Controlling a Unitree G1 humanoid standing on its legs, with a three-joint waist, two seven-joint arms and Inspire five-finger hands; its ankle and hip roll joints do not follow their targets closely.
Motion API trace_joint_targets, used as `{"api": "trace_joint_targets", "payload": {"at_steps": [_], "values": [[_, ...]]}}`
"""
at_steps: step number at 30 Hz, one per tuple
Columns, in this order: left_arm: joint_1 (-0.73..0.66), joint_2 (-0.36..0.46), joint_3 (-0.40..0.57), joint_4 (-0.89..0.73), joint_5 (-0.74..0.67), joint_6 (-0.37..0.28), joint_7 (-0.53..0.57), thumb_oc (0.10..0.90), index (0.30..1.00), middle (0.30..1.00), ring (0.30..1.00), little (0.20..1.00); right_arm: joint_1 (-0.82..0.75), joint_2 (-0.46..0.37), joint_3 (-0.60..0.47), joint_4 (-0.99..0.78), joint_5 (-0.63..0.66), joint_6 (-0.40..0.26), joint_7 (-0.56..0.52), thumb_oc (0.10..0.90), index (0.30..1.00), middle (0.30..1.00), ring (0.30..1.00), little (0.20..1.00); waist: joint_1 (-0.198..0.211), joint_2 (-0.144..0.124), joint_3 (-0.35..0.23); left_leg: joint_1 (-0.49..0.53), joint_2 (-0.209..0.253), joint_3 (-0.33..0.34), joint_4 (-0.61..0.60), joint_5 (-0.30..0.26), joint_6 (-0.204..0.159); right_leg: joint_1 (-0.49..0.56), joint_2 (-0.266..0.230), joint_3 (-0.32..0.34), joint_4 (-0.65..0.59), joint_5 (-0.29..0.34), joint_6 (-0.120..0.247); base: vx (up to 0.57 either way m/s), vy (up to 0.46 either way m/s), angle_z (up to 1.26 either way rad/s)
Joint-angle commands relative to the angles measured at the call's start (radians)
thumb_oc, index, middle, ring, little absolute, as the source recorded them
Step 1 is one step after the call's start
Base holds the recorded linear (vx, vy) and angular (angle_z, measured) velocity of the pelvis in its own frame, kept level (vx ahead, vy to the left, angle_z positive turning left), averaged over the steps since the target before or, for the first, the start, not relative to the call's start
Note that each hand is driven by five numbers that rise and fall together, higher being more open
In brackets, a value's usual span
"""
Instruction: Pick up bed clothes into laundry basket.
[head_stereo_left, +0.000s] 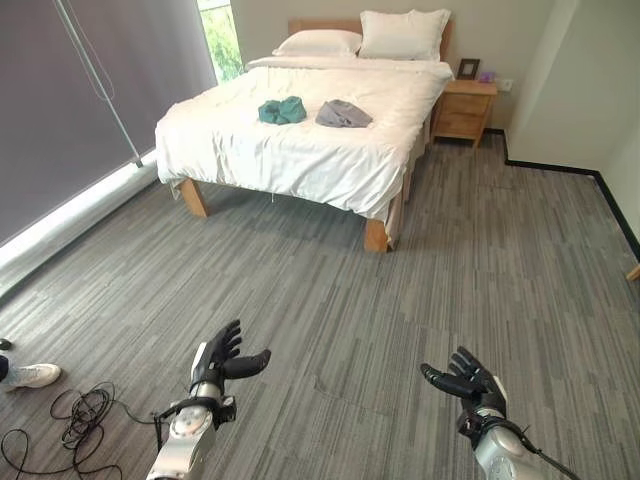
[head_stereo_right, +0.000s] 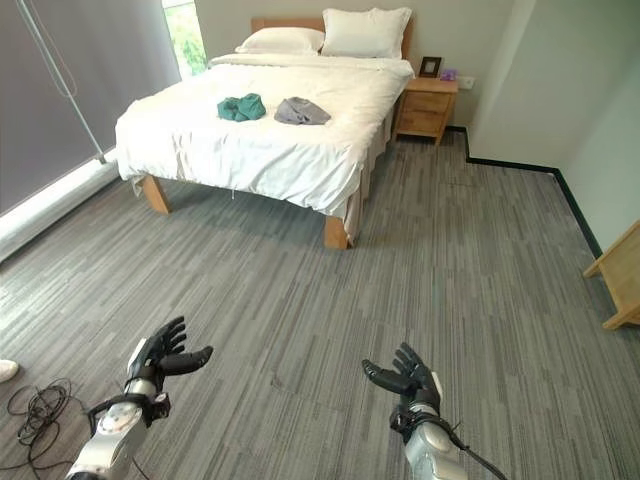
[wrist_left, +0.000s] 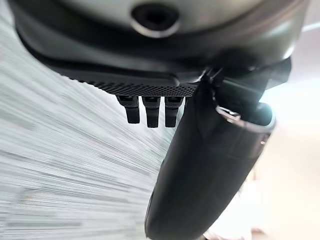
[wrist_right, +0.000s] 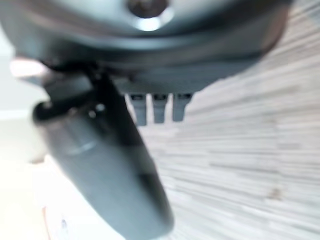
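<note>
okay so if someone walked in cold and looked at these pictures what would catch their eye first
Probably the big white bed at the far side of the room, with a green garment and a grey garment lying side by side on its cover. Next, the robot's left hand and right hand, both open and empty, held low over the grey carpet, well short of the bed.
</note>
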Motion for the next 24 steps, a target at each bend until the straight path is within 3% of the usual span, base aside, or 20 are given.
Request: {"api": "trace_joint_targets", "payload": {"at_steps": [1,9,13,15,16,17,18,19,22,23,24], "values": [[-0.077,0.048,0.068,-0.055,0.018,-0.077,0.016,0.800,0.900,0.900,0.900,0.900,-0.033,0.000,-0.031,-0.104,-0.031,-0.062,0.001,0.800,0.900,0.900,0.900,0.900,0.003,-0.052,0.003,-0.048,-0.033,-0.031,0.041,-0.063,-0.013,0.020,-0.090,-0.065,-0.114,0.109,0.095,0.02,0.050,-0.02],[-0.044,0.060,0.119,-0.080,0.046,-0.093,0.039,0.800,0.900,0.900,0.900,0.900,-0.035,0.035,-0.052,-0.069,0.051,-0.089,0.006,0.800,0.900,0.900,0.900,0.900,0.016,-0.082,0.029,-0.067,-0.055,-0.012,0.063,-0.091,0.004,0.000,-0.118,-0.043,-0.093,0.122,0.112,0.06,0.068,-0.06],[-0.054,0.057,0.121,-0.079,0.028,-0.100,0.048,0.800,0.900,0.900,0.900,0.900,-0.055,0.035,-0.059,-0.077,0.066,-0.098,0.002,0.800,0.900,0.900,0.900,0.900,0.027,-0.090,0.054,-0.093,-0.076,-0.009,0.101,-0.120,0.024,-0.062,-0.143,-0.030,0.026,0.131,0.126,0.04,0.115,-0.16],[-0.073,0.057,0.105,-0.083,0.028,-0.099,0.052,0.800,0.900,0.900,0.900,0.900,-0.066,0.038,-0.056,-0.093,0.074,-0.108,-0.009,0.800,0.900,0.900,0.900,0.900,0.025,-0.091,0.082,-0.107,-0.084,-0.022,0.141,-0.143,0.038,-0.122,-0.153,-0.021,0.152,0.159,0.128,0.05,0.119,-0.20],[-0.091,0.055,0.080,-0.085,0.036,-0.093,0.047,0.800,0.900,0.900,0.900,0.900,-0.057,0.047,-0.056,-0.107,0.075,-0.113,-0.008,0.800,0.900,0.900,0.900,0.900,0.015,-0.087,0.111,-0.097,-0.091,-0.037,0.179,-0.173,0.056,-0.165,-0.159,-0.018,0.289,0.221,0.117,0.11,0.118,-0.14],[-0.091,0.055,0.080,-0.084,0.036,-0.093,0.047,0.800,0.900,0.900,0.900,0.900,-0.057,0.047,-0.057,-0.108,0.075,-0.112,-0.008,0.800,0.900,0.900,0.900,0.900,0.016,-0.089,0.113,-0.099,-0.093,-0.036,0.183,-0.176,0.057,-0.168,-0.162,-0.017,0.296,0.218,0.118,0.22,0.181,-0.01],[-0.088,0.053,0.069,-0.100,0.038,-0.090,0.043,0.800,0.900,0.900,0.900,0.900,-0.047,0.053,-0.052,-0.123,0.066,-0.113,-0.012,0.800,0.900,0.900,0.900,0.900,0.009,-0.067,0.135,-0.071,-0.085,-0.039,0.188,-0.193,0.072,-0.217,-0.172,-0.039,0.419,0.253,0.113,0.21,0.136,0.33],[-0.087,0.053,0.064,-0.108,0.041,-0.088,0.045,0.800,0.900,0.900,0.900,0.900,-0.046,0.055,-0.047,-0.124,0.062,-0.115,-0.016,0.800,0.900,0.900,0.900,0.900,0.006,-0.058,0.142,-0.054,-0.080,-0.044,0.189,-0.195,0.073,-0.248,-0.170,-0.048,0.451,0.251,0.113,0.33,0.164,0.26],[-0.087,0.048,0.057,-0.116,0.027,-0.089,0.036,0.800,0.900,0.900,0.900,0.900,-0.029,0.052,-0.033,-0.146,0.066,-0.098,0.010,0.800,0.900,0.900,0.900,0.900,-0.034,-0.037,0.147,0.044,-0.054,-0.071,0.158,-0.200,0.052,-0.348,-0.119,-0.049,0.400,0.179,0.098,0.39,0.010,0.10],[-0.091,0.049,0.054,-0.116,0.015,-0.093,0.027,0.800,0.900,0.900,0.900,0.900,-0.023,0.045,-0.030,-0.152,0.068,-0.097,0.022,0.800,0.900,0.900,0.900,0.900,-0.052,-0.036,0.143,0.068,-0.051,-0.088,0.151,-0.202,0.041,-0.374,-0.103,-0.045,0.334,0.175,0.097,0.53,-0.121,0.30],[-0.098,0.047,0.050,-0.115,0.006,-0.100,0.020,0.800,0.900,0.900,0.900,0.900,-0.017,0.034,-0.027,-0.153,0.067,-0.099,0.034,0.800,0.900,0.900,0.900,0.900,-0.079,-0.032,0.145,0.116,-0.038,-0.114,0.144,-0.223,0.023,-0.383,-0.077,-0.038,0.192,0.183,0.100,0.55,-0.160,0.43]]}}
